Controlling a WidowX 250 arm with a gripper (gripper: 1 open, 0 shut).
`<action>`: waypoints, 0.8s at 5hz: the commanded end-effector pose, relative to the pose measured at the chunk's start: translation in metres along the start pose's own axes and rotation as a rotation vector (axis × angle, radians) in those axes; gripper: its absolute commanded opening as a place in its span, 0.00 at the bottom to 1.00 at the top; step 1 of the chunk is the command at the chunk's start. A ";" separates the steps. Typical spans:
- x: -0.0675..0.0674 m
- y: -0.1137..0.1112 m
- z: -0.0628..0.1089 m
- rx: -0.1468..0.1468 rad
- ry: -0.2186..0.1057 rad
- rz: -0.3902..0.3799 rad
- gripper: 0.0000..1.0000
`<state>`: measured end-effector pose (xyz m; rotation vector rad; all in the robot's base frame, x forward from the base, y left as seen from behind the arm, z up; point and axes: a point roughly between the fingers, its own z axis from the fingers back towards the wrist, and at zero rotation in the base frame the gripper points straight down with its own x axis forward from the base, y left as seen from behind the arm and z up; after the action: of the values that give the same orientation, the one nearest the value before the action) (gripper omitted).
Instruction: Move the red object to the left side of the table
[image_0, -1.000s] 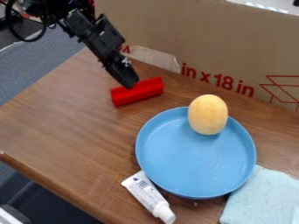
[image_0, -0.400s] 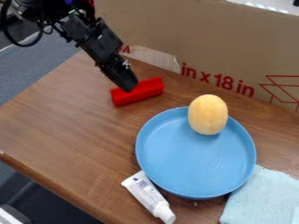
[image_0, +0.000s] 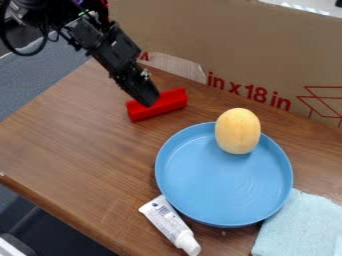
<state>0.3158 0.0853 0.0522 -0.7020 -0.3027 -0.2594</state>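
Note:
The red object (image_0: 159, 104), a small bright red bar, lies flat on the brown wooden table (image_0: 80, 140) just in front of the cardboard box. My gripper (image_0: 140, 90) comes down from the upper left, its black fingers together. The tips sit at the bar's upper left edge, touching it or nearly so. The bar rests on the table and is not lifted. Nothing shows between the fingers.
A round blue plate (image_0: 201, 195) holding a yellow egg-shaped thing (image_0: 238, 131) stands at the right. A white tube (image_0: 170, 227) lies near the front edge and a light blue cloth (image_0: 301, 232) at the lower right. The cardboard box (image_0: 254, 60) runs along the back.
The gripper has dropped slightly toward the red bar's upper edge. The bar lies where it lay, and the fingers have stayed together.

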 end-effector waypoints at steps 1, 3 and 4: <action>0.010 -0.012 0.017 0.050 -0.043 -0.026 0.00; -0.003 -0.002 0.025 0.047 -0.057 0.011 0.00; -0.010 -0.003 0.031 0.046 -0.074 0.043 0.00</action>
<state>0.2956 0.0986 0.0446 -0.7345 -0.2917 -0.1543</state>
